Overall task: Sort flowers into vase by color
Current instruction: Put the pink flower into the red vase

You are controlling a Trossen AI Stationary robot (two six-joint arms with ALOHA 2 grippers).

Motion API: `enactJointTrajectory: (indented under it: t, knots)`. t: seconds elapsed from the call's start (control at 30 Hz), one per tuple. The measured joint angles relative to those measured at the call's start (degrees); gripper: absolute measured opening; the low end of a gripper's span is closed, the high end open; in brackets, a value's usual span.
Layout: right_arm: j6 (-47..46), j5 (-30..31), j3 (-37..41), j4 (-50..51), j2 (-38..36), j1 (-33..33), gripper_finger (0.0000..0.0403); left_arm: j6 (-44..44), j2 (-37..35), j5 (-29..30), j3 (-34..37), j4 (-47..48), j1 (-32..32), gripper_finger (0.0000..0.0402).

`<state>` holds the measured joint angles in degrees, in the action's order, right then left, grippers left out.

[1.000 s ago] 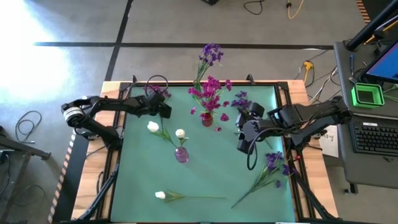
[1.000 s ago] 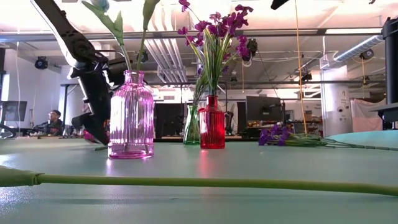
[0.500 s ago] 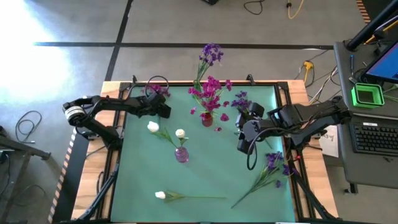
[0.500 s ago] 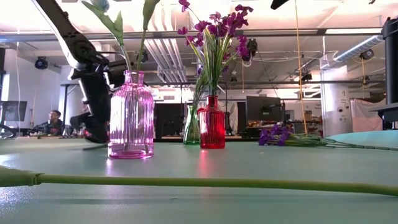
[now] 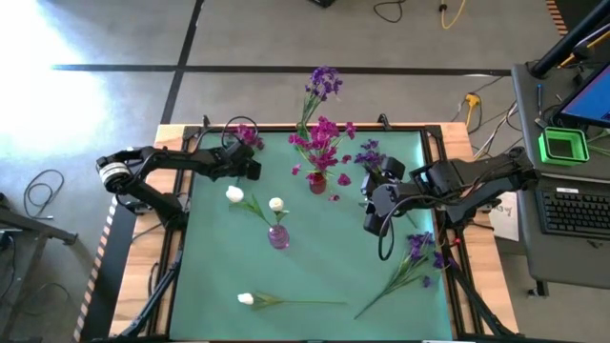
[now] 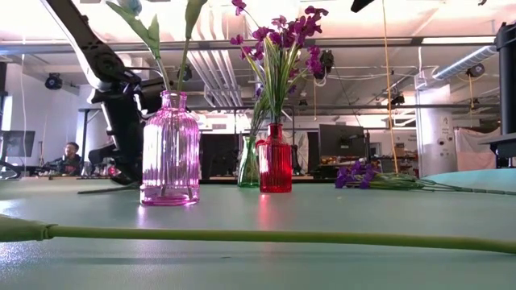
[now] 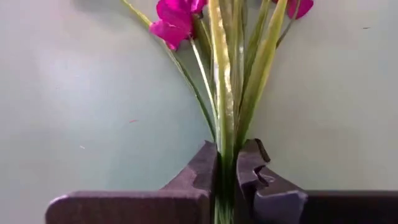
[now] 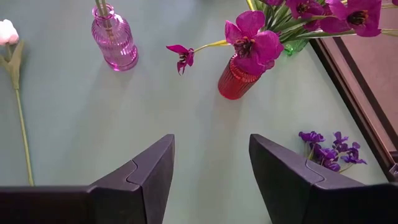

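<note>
A magenta flower (image 5: 243,133) lies on the green mat at the far left, with my left gripper (image 5: 250,164) shut on its green stem (image 7: 225,124); its blossoms (image 7: 174,18) lie ahead of the fingers. A red vase (image 5: 316,181) holds magenta flowers. The pink vase (image 5: 278,236) holds two white buds, and purple flowers (image 5: 324,81) stand at the far edge. One white flower (image 5: 246,298) and a purple spray (image 5: 419,252) lie loose on the mat. My right gripper (image 5: 376,217) hangs open above the mat's right half, holding nothing. My left gripper pinches the magenta flower's stem and long leaves (image 7: 225,163) between its two fingers, well below the blossoms. The fingers slant down at it from the table's left side, and the stem runs on ahead of them. The flower lies low over the mat, its blossoms toward the far edge.
More purple blossoms (image 5: 370,152) lie on the mat right of the red vase. The black table frame (image 5: 181,191) borders the mat. A desk with a keyboard (image 5: 577,210) stands to the right. Bare mat lies between the pink vase and the purple spray.
My left gripper has shut on the magenta flower's stem while staying in place. The right arm has kept still.
</note>
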<state>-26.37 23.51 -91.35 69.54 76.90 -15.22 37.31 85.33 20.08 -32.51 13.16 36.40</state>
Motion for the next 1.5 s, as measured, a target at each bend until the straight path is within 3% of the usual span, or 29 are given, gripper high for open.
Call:
enactJointTrajectory:
  t: [0.23, 0.53, 0.73, 0.93, 1.03, 1.2, 1.27, 1.33, 1.5]
  knots:
    - [0.0, 0.0, 0.0, 0.0, 0.0, 0.0, 0.0201, -2.3, -5.2, 2.5, -0.5, 0.7, 0.4, 0.0000]
    - [0.3, 0.1, 0.0, -1.5, 0.0, 0.0, 0.0201, -9.7, -19.7, 1.9, -3.7, 3.2, 1.4, 0.0000]
    - [0.4, 0.6, 0.0, -1.6, 0.0, 0.0, 0.0201, -21.4, -29.3, 1.9, -13.2, 6.0, 2.0, 0.0000]
    - [1.9, 2.5, 0.0, -3.9, 0.0, 0.0, 0.0201, -32.1, -33.0, 1.5, -27.8, 10.9, 2.0, 0.0000]
    - [3.8, 2.6, 0.0, -6.3, 0.0, 0.0, 0.0201, -37.4, -33.3, -7.4, -34.7, 12.8, 2.1, 0.0000]
    - [8.0, 3.1, 0.0, -10.4, 0.0, 0.0, 0.0201, -37.5, -33.6, -43.3, -42.0, 8.8, 1.4, 0.0000]
    - [9.9, 3.8, 0.0, -13.0, 0.0, 0.0, 0.0201, -35.6, -33.6, -53.9, -43.1, 5.2, 0.0, 0.0000]
    - [12.2, 3.9, 0.0, -16.1, 0.0, 0.0, 0.0201, -33.2, -33.8, -56.9, -43.6, 1.8, -2.2, 0.0000]
    - [21.4, 4.0, 0.0, -30.6, 0.0, 0.0, 0.0201, -30.4, -33.6, -56.1, -42.8, -6.5, -8.3, 0.0000]
